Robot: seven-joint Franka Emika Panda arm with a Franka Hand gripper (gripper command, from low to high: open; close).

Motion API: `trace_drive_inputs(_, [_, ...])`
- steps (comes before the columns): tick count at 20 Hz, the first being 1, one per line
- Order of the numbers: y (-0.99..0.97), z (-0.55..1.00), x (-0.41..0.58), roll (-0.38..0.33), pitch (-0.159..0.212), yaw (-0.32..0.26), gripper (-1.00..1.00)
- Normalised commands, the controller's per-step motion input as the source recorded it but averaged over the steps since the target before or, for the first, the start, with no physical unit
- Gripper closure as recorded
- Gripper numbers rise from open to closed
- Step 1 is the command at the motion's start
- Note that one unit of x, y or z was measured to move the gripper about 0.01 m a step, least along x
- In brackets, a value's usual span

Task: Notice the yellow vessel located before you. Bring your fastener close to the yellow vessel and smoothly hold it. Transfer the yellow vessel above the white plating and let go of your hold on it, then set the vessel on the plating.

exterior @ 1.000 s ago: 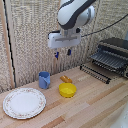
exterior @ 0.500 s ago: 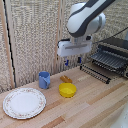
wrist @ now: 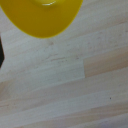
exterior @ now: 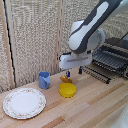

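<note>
The small yellow bowl [exterior: 67, 90] sits on the wooden table, to the exterior view's right of the large white plate [exterior: 24, 102] with its patterned rim. My gripper [exterior: 74, 73] hangs well above the bowl's far side, apart from it, with its two dark-blue fingers [exterior: 68, 74] spread and nothing between them. In the wrist view part of the bowl [wrist: 47, 15] shows at the picture's edge over bare wood, and a dark finger [wrist: 1, 52] shows at the side.
A blue mug [exterior: 44, 80] stands behind the plate. A small orange-yellow item [exterior: 65, 78] lies just behind the bowl, under the gripper. A black dish rack [exterior: 112, 60] stands at the exterior view's right. A woven screen backs the table.
The gripper has come down and moved toward the exterior view's right, from well above the table to still well above the bowl. The bowl, plate and mug have not moved.
</note>
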Motion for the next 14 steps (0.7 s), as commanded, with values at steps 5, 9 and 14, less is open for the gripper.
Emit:
trace_drive_inputs(5, [-0.32,-0.42,0.26,-0.024,-0.032,0.126,-1.0])
trace_drive_inputs(9, [-0.27,-0.39,0.247,-0.02,-0.039,0.132,-1.0])
trace_drive_inputs(14, [-0.23,-0.38,0.146,-0.01,-0.025,0.113,-1.0])
